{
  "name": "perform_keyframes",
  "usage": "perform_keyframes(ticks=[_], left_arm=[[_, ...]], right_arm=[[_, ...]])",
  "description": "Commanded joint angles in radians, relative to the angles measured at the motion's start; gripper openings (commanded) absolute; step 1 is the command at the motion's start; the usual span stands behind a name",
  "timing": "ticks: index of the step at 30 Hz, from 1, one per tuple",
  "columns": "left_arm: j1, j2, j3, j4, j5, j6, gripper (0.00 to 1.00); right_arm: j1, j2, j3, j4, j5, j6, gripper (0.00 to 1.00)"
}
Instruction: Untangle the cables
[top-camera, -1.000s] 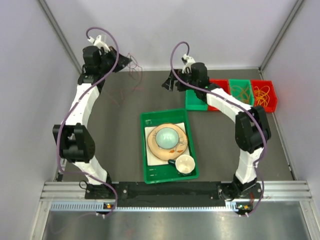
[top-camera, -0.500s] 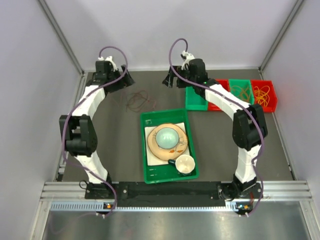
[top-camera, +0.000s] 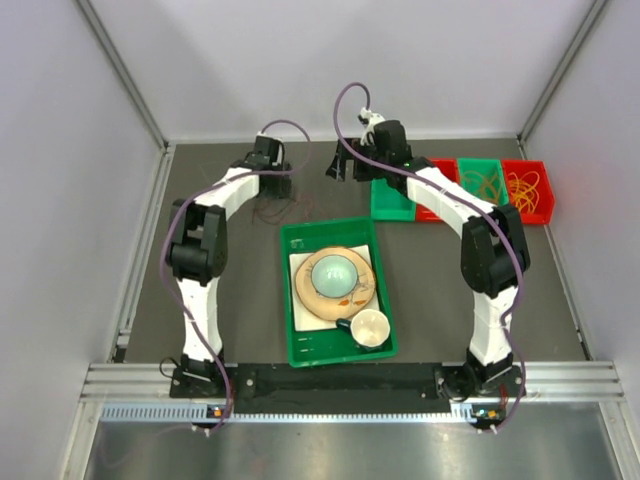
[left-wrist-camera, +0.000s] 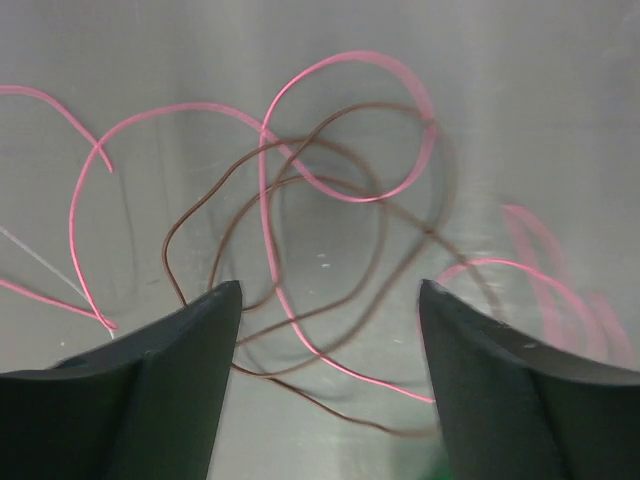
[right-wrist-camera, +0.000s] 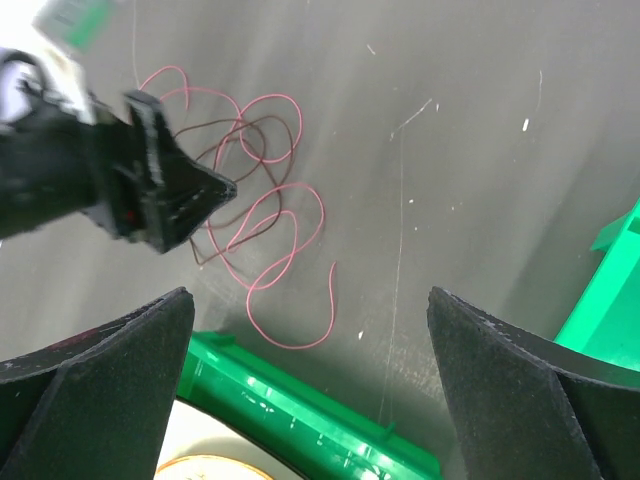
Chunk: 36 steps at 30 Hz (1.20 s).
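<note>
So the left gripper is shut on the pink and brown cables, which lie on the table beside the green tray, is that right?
No. The left gripper is open, its jaws apart above the cables and holding nothing, as the left wrist view shows. The cables do lie on the table beside the green tray.

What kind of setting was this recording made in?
Probably a lab robot test cell, not a home: plain panel walls on a metal frame, a left arm and right arm bolted to a rail, small bins of sorted cables.
</note>
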Motion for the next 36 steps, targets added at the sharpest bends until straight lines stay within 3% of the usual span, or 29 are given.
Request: perform_keyframes(ticks=[1,6,7,9,10,12,19,23,29,36], left_arm=[[-0.011,0.034,0.062,-0.044,-0.166,0.051,0.70],[-0.011,0.037,0.048,-0.036,-0.180,0.051,0.56],[-0.012,0.039,0.050,-0.035,-0.185,0.051,0.42],[-0.012,0.037,0.051,-0.038,-0.191,0.051,0.28],[-0.012,0.034,0.051,-0.039,-0.191,0.048,0.13],[-0.012,0.013,0.047,-0.035,-0.180,0.043,0.00],[-0.011,-0.078,0.091,-0.075,-0.134,0.036,0.00],[-0.006,-0.265,0.122,-0.032,-0.064,0.008,0.00],[0.014,-0.409,0.281,0.001,0.039,-0.030,0.00],[0.028,-0.426,0.477,0.014,0.113,-0.085,0.00]], right_arm=[[0.012,0.008,0.040,0.006,-0.006,-0.013,0.99],[0.012,0.009,0.043,-0.001,-0.004,-0.019,0.99],[0.011,0.008,0.041,0.000,-0.004,-0.017,0.99],[0.012,0.006,0.043,0.000,0.002,-0.016,0.99],[0.012,0.011,0.041,-0.001,0.002,-0.016,0.99],[0.012,0.011,0.041,0.000,-0.001,-0.014,0.99],[0.012,0.009,0.035,-0.001,-0.009,-0.011,0.99],[0.012,0.008,0.037,0.005,-0.018,-0.004,0.99],[0.031,0.063,0.139,-0.087,0.014,-0.025,0.99],[0.074,0.132,0.251,-0.121,-0.012,-0.021,0.99]])
